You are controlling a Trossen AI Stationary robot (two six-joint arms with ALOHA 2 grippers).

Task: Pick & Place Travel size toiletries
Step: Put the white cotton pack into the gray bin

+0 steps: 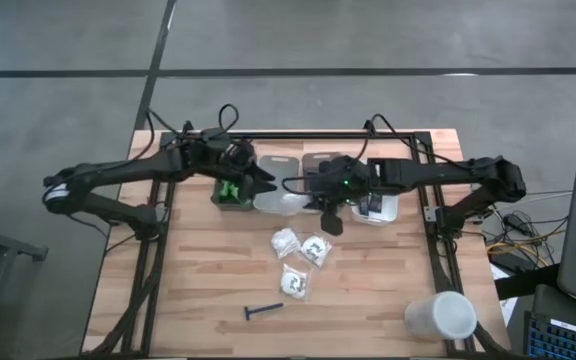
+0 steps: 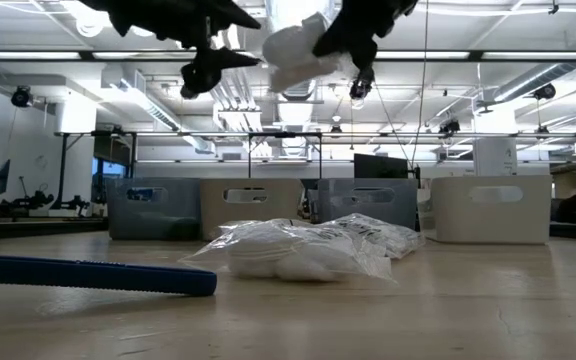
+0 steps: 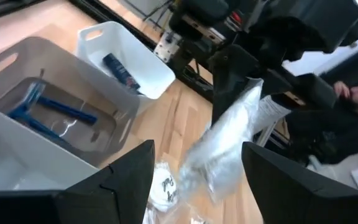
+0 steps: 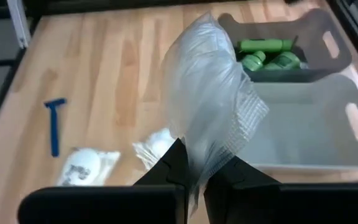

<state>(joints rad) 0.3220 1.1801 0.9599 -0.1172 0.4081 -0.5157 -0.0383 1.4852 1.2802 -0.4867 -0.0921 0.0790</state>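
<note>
Four bins line the far edge of the wooden table (image 1: 368,300). The dark grey bin (image 4: 319,37) holds green mini bottles (image 4: 267,53); the clear bin (image 4: 319,134) beside it looks empty. In the left wrist view another grey bin (image 3: 23,81) holds blue razors (image 3: 48,112), and the white bin (image 3: 132,59) next to it holds one dark tube (image 3: 122,70).

The right claw (image 4: 193,171) is clenched on a clear-wrapped packet (image 4: 210,99), held in the air just in front of the clear bin. The left claw (image 1: 258,180), fingers spread w/ nothing between them, hangs over the bin row near the green bottles.

Three more packets (image 1: 303,262) lie mid-table, close together; one blue razor (image 1: 263,312) lies near the front edge, apart from them. A large white cup (image 1: 440,316) lies at the front right corner.

Beyond: grey floor, a workshop w/ ceiling lights in the low view, and a person (image 3: 353,109) seen past the table in the left wrist view.
</note>
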